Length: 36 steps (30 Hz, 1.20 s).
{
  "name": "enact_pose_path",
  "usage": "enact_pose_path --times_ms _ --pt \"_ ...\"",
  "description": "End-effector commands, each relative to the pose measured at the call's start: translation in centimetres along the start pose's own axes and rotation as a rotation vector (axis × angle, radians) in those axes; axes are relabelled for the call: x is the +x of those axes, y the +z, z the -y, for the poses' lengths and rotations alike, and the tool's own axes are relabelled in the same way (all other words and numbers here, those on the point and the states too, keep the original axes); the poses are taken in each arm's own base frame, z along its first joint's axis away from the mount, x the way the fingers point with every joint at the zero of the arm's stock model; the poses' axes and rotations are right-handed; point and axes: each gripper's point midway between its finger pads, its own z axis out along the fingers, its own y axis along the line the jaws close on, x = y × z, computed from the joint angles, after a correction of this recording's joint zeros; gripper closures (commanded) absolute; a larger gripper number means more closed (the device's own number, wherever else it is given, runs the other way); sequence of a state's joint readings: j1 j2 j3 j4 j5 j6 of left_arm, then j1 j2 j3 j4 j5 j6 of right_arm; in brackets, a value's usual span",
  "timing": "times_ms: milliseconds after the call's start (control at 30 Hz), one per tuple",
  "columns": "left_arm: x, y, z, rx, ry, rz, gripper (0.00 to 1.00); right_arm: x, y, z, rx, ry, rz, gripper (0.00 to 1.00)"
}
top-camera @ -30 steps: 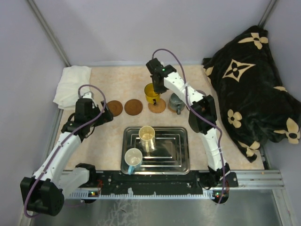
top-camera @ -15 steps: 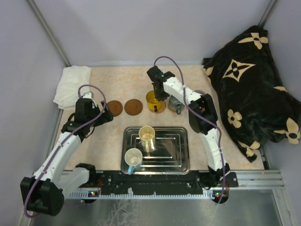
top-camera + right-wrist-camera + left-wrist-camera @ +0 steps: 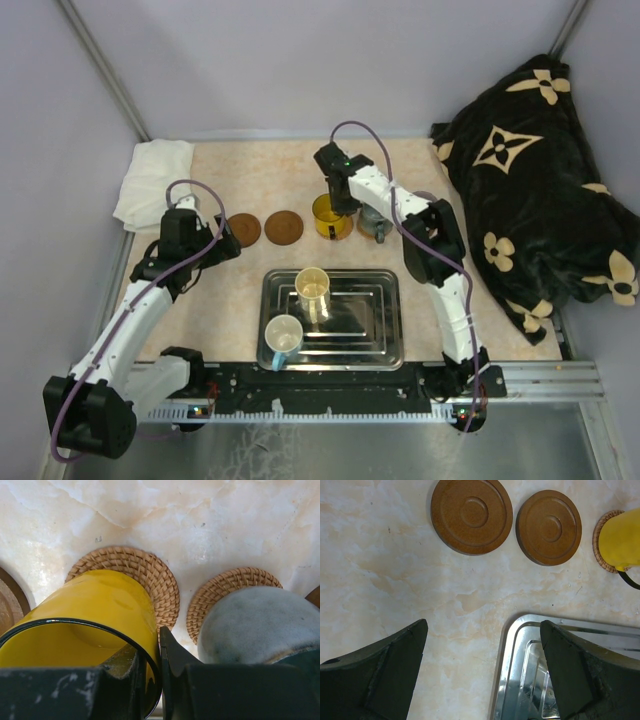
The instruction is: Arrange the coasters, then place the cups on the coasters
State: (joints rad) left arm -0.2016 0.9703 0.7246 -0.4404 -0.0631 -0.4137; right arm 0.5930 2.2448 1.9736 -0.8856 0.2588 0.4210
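Right wrist view puts the yellow mug [image 3: 95,625] directly under us. Its rim wall is pinched by the right tool [image 3: 150,662], with one finger inside the cup and one outside, so the jaws are almost closed on that thin wall. The mug sits over a woven coaster [image 3: 150,580], which shows past its far side. From here we cannot tell whether the base is fully down. Just beside it, the grey mug [image 3: 260,625] stands on a second woven coaster [image 3: 220,587].

We judge the step in hand to be setting the yellow mug on its coaster, with the release not yet made. Next we need to open the right tool. Then we lift straight up, so the inner finger clears the rim without tipping the mug or nudging the grey one.

Further left on the desk [image 3: 250,170], two brown disc coasters [image 3: 471,515], [image 3: 549,527] lie bare, side by side. The left tool [image 3: 482,675] hangs just short of them by the tray's corner, jaws wide apart and holding nothing. The steel tray [image 3: 385,345] holds the cream mug [image 3: 312,285] and the light blue mug [image 3: 283,335]. We take these to be the likely candidates for those two discs.
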Motion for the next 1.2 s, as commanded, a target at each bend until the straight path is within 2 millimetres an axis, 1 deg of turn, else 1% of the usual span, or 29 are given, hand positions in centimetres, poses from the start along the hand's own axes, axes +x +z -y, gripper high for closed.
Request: enact_pose_path --times_ms 0,133,333,600,767,967,1100,1167 --pt "-0.4 -0.1 0.3 0.014 0.011 0.024 0.00 -3.8 -4.3 0.6 -0.042 0.074 0.144 1.00" --pt "-0.3 -0.1 0.3 0.015 0.010 0.022 0.00 -3.6 -4.2 1.2 -0.039 0.090 0.144 1.00" --pt "-0.2 -0.1 0.3 0.016 0.012 0.018 0.00 -4.1 -4.0 1.5 -0.054 0.116 0.167 1.00" --pt "0.1 0.0 0.1 0.010 0.015 0.011 0.00 -4.1 -2.7 0.9 -0.078 0.123 0.165 1.00" --pt "0.0 -0.1 0.0 0.004 0.018 0.016 0.00 -3.6 -2.4 0.9 -0.076 0.118 0.150 1.00" --pt "-0.1 -0.1 0.1 0.009 0.016 0.021 0.00 -2.9 -2.2 1.2 -0.067 0.097 0.137 0.85" --pt "-0.3 0.0 0.3 0.014 0.014 0.023 0.00 -2.6 -2.2 1.5 -0.058 0.081 0.140 0.72" --pt "-0.2 0.0 0.3 0.015 0.014 0.018 0.00 -2.9 -2.5 1.5 -0.056 0.077 0.148 0.71"
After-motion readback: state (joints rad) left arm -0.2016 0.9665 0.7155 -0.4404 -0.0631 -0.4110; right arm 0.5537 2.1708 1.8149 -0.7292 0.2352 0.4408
